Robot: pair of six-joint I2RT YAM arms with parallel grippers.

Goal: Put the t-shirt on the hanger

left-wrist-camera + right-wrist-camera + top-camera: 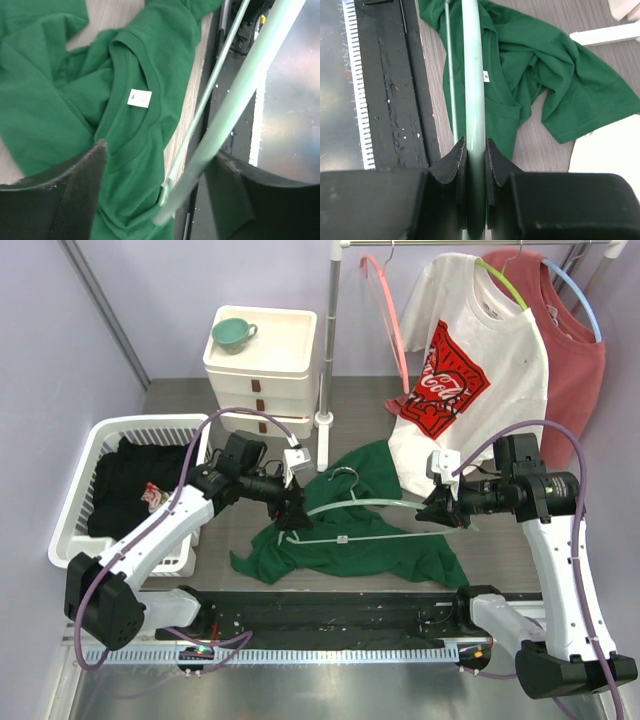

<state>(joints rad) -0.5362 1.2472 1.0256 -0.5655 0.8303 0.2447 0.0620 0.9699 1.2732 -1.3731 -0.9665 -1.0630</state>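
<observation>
The t-shirt (pixel 400 555) lies crumpled at the centre of the table (pixel 170 400), limp and light. I would pinch its collar rim beside the white neck label (pixel 139 98). Over it the hanger (pixel 471 75), stiff and smooth, runs 9 to 3 o'clock, with its hook (pixel 345 475) toward 12. The right gripper (pixel 475 145) clamps 1 arm. The left gripper (pixel 161 152) gapes around the other end, unclamped.

The table area holds three shirts (dark green t-shirt (pixel 370 545), white printed shirt (pixel 500 370), faded red shirt (pixel 578 375)), four hangers (mint hanger (pixel 375 503), pink hanger (pixel 386 312), lime hanger (pixel 503 282), blue hanger (pixel 580 298)), one laundry basket (pixel 75 495), one three-drawer unit (pixel 265 375) and one teal cup (pixel 232 333).
</observation>
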